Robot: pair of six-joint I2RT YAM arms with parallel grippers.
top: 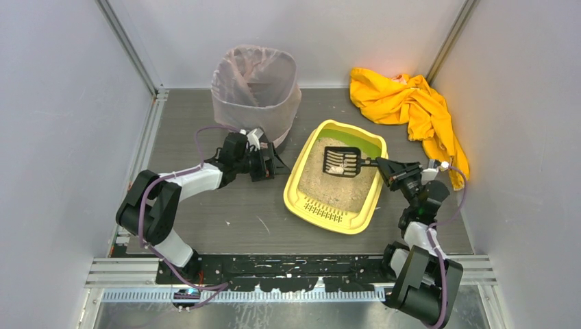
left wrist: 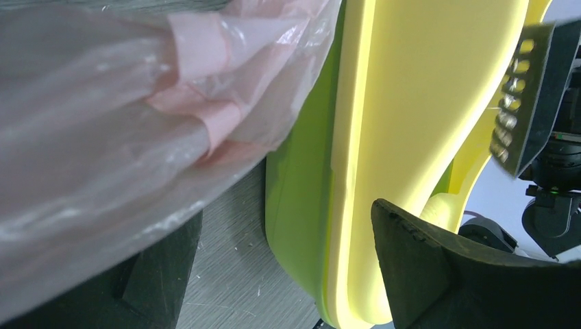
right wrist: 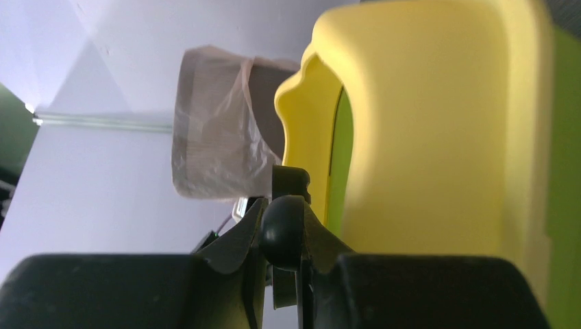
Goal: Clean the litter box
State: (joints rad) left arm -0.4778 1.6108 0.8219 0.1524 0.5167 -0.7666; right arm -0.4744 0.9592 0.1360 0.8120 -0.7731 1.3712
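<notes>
Ahead of the right pincer (top: 381, 166) — clamped on a black slotted plastic scoop (top: 341, 162) — a pale clump (top: 336, 168) sits over the shallow yellow plastic litter box (top: 299, 200); dumping it looks still undone.

Top view: bright, even diffuse light from above, sharp all over. Soft faint shadows on the table (top: 226, 219) just beside the litter box (top: 294, 196) and under the bin bag (top: 253, 82) behind it. Warm orange cast on the wall behind the litter box, above the yellow cloth (top: 401, 103). Left wrist: litter box (left wrist: 411, 103) blown out and soft; bag (left wrist: 103, 123) too close, out of focus. Right wrist: litter box (right wrist: 425, 137) blurred, washed; right hand (right wrist: 282, 229) near black, unsharp.
</notes>
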